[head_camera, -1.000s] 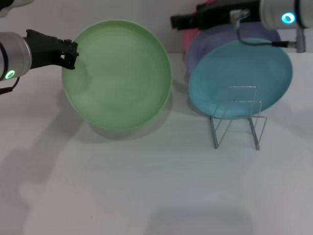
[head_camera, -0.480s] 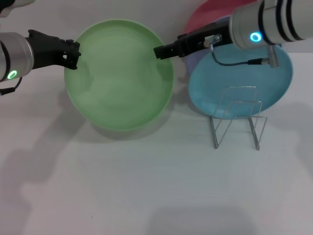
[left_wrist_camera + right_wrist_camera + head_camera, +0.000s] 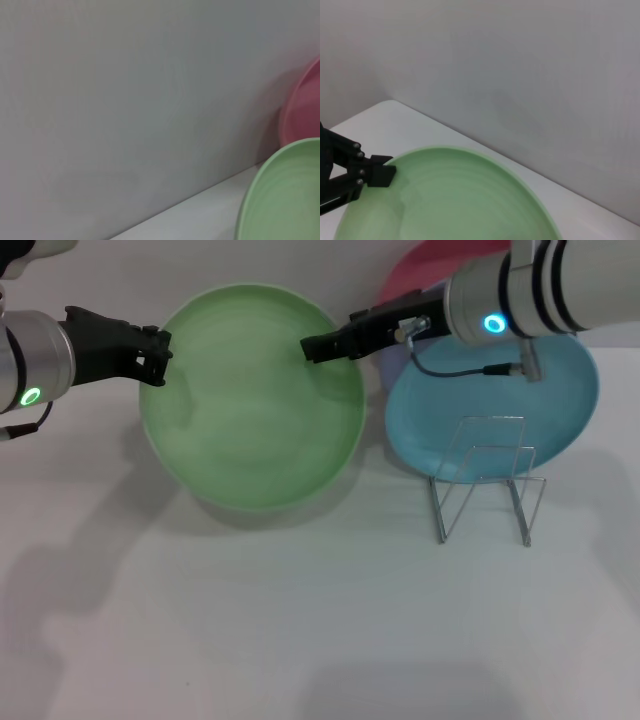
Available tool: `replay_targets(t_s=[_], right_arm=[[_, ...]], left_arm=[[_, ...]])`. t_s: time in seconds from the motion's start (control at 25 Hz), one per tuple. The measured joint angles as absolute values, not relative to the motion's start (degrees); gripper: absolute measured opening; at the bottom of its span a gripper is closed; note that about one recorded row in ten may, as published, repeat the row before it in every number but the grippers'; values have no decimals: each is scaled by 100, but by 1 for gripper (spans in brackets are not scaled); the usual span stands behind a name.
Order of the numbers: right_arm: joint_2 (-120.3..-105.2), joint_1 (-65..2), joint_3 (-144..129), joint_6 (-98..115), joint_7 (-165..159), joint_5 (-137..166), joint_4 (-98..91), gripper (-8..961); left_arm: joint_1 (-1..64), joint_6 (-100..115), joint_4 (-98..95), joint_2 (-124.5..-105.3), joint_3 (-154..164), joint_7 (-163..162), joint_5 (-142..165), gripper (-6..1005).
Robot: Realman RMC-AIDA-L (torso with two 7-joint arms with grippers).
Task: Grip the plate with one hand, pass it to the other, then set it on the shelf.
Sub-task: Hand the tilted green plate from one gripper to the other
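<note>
Above the white desk [image 3: 300, 640], the light green plate [image 3: 255, 430] is held off the surface by the left pincer [image 3: 158, 352], which is clamped on the plate's rim at the robot's left side. In the right wrist view the same pincer [image 3: 375, 175] is seen biting the rim of the plate [image 3: 465, 200], with the plate's hollow face turned up and toward the cameras. The right pincer [image 3: 312, 347] is reaching in from the opposite side, its black tip lying over the plate's upper right rim; whether its jaws are wide or narrow cannot be told, and contact with the plate cannot be confirmed.

The first step, the grip with one hand, is judged done. The hand-over is judged to be under way but not completed, since the plate is carried by the left side alone as far as is shown. The placing is not yet begun: the shelf [image 3: 485, 480], a thin wire rack, stands unloaded on the desk to the robot's right, well apart from the green plate. Just behind the rack a turquoise plate [image 3: 550, 390] is seen, and a pink plate [image 3: 400, 280] behind that.
</note>
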State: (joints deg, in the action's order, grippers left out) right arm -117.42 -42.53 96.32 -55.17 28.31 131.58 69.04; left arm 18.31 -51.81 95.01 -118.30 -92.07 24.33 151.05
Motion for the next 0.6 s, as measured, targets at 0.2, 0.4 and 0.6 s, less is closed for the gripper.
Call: replay_targets(t_s=[0.2, 0.4, 0.6], right_arm=[[-11742, -4341, 9528, -5408, 2833, 13165, 6747, 754], [-11743, -4359, 9530, -5358, 2835, 13166, 6725, 752], [-11750, -4359, 9567, -5354, 2834, 13166, 6723, 750]], left_arm=[[1828, -5181, 9508, -11822, -9209, 2462, 15031, 82], [1828, -5179, 9501, -11821, -9215, 2464, 15030, 85], [1828, -5178, 9503, -11821, -9228, 2467, 15029, 88]])
